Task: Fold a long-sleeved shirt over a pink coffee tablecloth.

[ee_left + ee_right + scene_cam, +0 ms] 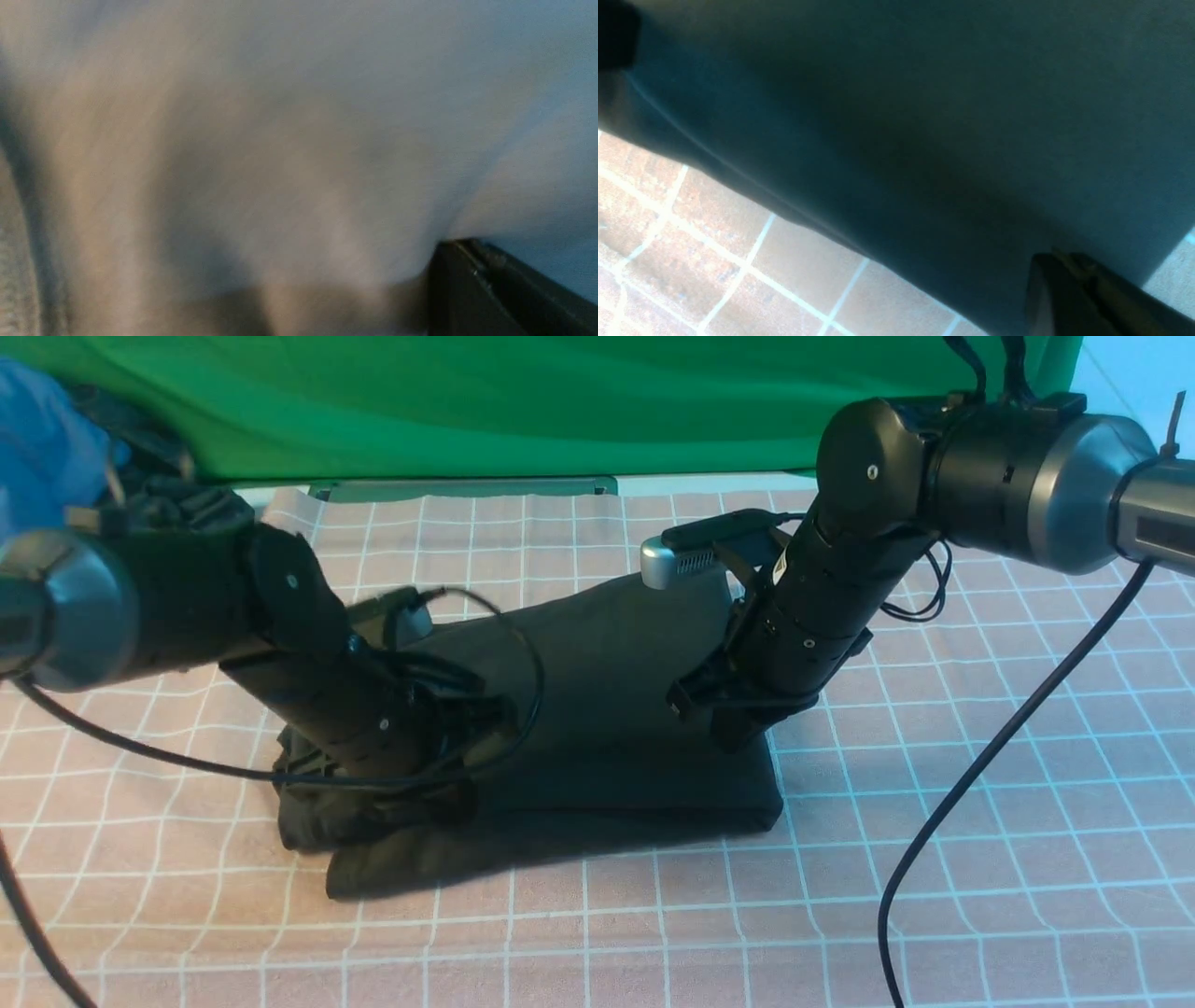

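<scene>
The black long-sleeved shirt (pixel 607 728) lies folded into a thick block in the middle of the pink coffee tablecloth (pixel 934 896), with a bunched part at its near left. My left gripper (pixel 462 770) is down in that bunched left side. In the left wrist view its jaws (pixel 448 245) are together, and blurred cloth (pixel 280 140) draws into the tip. My right gripper (pixel 724 733) sits at the shirt's right edge. Its tip (pixel 1052 256) is closed against the dark fabric (pixel 924 116), with gridded tablecloth (pixel 738 261) showing below the shirt's edge.
A plain green cloth (pixel 513 401) hangs across the back, with a grey bar (pixel 467 487) under it. Something blue (pixel 37 439) sits at the far left. A black cable (pixel 980 775) trails from the right arm across the tablecloth.
</scene>
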Available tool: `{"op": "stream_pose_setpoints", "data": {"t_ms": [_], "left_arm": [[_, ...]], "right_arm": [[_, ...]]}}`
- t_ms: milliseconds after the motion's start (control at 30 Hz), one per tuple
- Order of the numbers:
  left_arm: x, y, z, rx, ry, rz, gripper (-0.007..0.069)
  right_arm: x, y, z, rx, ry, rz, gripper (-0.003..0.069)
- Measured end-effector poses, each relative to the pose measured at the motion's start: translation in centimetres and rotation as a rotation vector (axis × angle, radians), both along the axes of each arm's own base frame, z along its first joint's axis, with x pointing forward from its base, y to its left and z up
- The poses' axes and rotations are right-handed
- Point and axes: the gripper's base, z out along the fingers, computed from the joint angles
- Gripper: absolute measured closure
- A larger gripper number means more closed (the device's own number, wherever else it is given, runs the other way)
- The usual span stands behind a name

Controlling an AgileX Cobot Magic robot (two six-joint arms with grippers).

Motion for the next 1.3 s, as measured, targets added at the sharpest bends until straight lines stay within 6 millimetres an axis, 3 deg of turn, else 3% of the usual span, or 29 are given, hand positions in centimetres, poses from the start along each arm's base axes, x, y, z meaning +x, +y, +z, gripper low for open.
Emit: {"op": "stream_pose_setpoints", "data": {"t_ms": [167,300,400,467,500,533,567,600,667,700,733,767,933,1000,1033,1067,1167,1300], "left_arm": [[0.2,0.4,0.5,0.041,-0.015,-0.001,0.0611],[-0.1,0.9,2.5,0.058,-0.053,-0.012,0.0611],[-1.6,1.4,7.1,0.046,-0.157,-0.021,0.0611],[-2.4,1.6,8.6,0.037,-0.19,-0.024,0.0611],[-3.5,1.8,10.4,0.026,-0.228,-0.027,0.0611],[-3.8,1.9,11.0,0.023,-0.244,-0.027,0.0611],[-5.5,2.3,13.4,0.006,-0.312,-0.029,0.0611],[-6.3,2.5,14.5,-0.002,-0.347,-0.028,0.0611],[-8.7,3.0,16.9,-0.025,-0.443,-0.024,0.0611],[-9.0,3.1,17.1,-0.027,-0.452,-0.023,0.0611],[-11.8,3.8,19.0,-0.05,-0.551,-0.016,0.0611],[-13.0,4.1,19.6,-0.059,-0.588,-0.013,0.0611],[-19.8,5.7,20.8,-0.114,-0.764,0.014,0.0611],[-22.4,6.4,20.7,-0.138,-0.834,0.03,0.0611],[-22.3,6.4,20.5,-0.139,-0.829,0.032,0.0611],[-24.4,7.0,20.1,-0.176,-0.898,0.073,0.0611],[-26.0,7.5,19.4,-0.234,-0.971,0.13,0.0611],[-26.9,7.8,18.3,-0.275,-1.044,0.166,0.0611]], "right_arm": [[0.0,0.0,0.0,-0.004,-0.004,0.016,0.062],[0.1,-0.4,0.8,-0.023,-0.026,0.026,0.062],[0.4,-2.5,4.4,-0.012,-0.071,-0.005,0.062],[0.4,-3.4,5.7,-0.003,-0.093,-0.023,0.062],[0.3,-5.1,8.0,0.01,-0.134,-0.059,0.062],[0.2,-5.6,8.5,0.012,-0.142,-0.068,0.062],[-0.4,-7.6,10.8,0.02,-0.182,-0.103,0.062],[-1.0,-8.8,12.3,0.024,-0.211,-0.122,0.062],[-2.6,-11.1,15.4,0.038,-0.29,-0.161,0.062],[-2.8,-11.3,15.7,0.039,-0.297,-0.166,0.062],[-5.1,-13.1,18.6,0.056,-0.389,-0.202,0.062],[-6.7,-13.9,20.2,0.072,-0.453,-0.22,0.062],[-14.2,-16.3,24.9,0.134,-0.754,-0.275,0.062],[-17.5,-16.9,25.7,0.175,-0.885,-0.292,0.062],[-17.8,-17.0,25.7,0.179,-0.898,-0.294,0.062],[-20.6,-17.6,25.7,0.217,-1.015,-0.311,0.062],[-22.5,-18.1,24.9,0.259,-1.137,-0.339,0.062],[-23.1,-18.2,22.3,0.264,-1.147,-0.356,0.062]]}}
